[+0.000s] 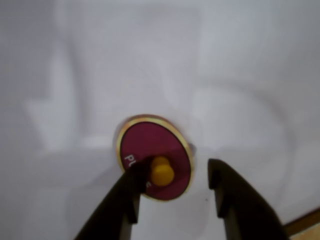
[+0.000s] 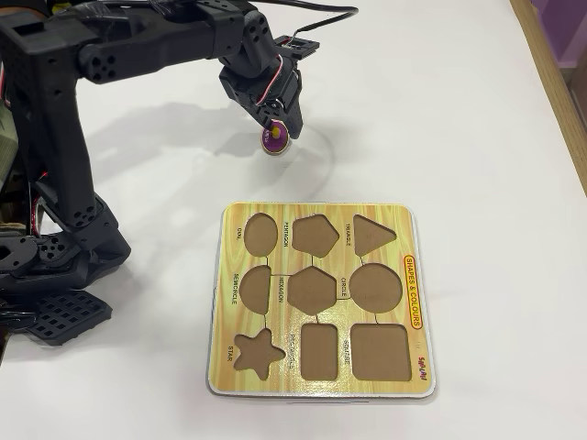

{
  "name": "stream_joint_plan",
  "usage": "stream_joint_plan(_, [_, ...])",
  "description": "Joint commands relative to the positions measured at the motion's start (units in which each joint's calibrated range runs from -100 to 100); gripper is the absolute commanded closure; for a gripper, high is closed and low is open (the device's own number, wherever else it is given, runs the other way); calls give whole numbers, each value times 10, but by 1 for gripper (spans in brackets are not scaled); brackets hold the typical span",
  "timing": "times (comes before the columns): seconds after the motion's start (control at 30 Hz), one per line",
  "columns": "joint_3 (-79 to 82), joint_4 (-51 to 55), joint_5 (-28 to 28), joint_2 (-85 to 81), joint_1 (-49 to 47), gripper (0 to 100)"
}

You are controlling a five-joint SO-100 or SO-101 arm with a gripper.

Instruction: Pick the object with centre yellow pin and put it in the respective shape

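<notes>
One risk stands out: the gripper (image 1: pixel 175 187) hangs open astride the purple oval piece (image 1: pixel 150 145) on the white tabletop (image 1: pixel 65 60), its yellow knob (image 1: pixel 162 171) hugging the left finger, so closing could nudge it aside, far from the oval cutout (image 2: pixel 261 232).

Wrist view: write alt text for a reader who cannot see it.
A purple oval puzzle piece with a yellow knob lies on a white table, framed by the open hand, whose two dark fingers rise from the bottom edge on either side of the knob. A wooden edge shows at bottom right.
</notes>
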Motion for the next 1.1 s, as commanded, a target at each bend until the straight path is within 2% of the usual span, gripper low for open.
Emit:
stream_joint_plan(0.0, [-4, 0, 0, -8, -1, 86])
stream_joint_plan(0.17, [-1, 0, 2, -8, -1, 99])
stream_joint_plan(0.73, [-8, 0, 4, -19, 11, 99])
stream_joint_plan(1.07, [1, -1, 4, -94, 62, 99])
